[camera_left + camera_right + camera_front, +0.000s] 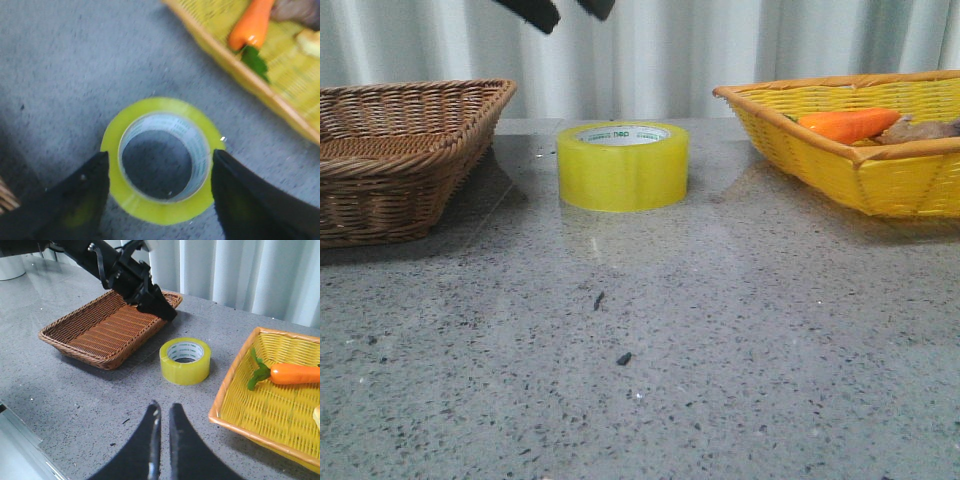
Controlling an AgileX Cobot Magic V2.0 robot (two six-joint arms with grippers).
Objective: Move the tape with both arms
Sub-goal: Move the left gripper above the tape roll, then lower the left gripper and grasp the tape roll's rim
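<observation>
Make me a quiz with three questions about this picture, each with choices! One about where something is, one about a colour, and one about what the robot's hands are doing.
1. Where is the tape?
A. in the brown basket
B. on the table between the two baskets
C. in the yellow basket

2. What colour is the carrot?
A. orange
B. purple
C. white

3. What is the left gripper doing?
A. squeezing the tape
B. holding the carrot
C. open above the tape

Answers:
1. B: it stands on the grey table, with the brown basket and the yellow basket either side.
2. A: it is orange, lying in the yellow basket.
3. C: its fingers are spread either side of the roll, not touching it.
</observation>
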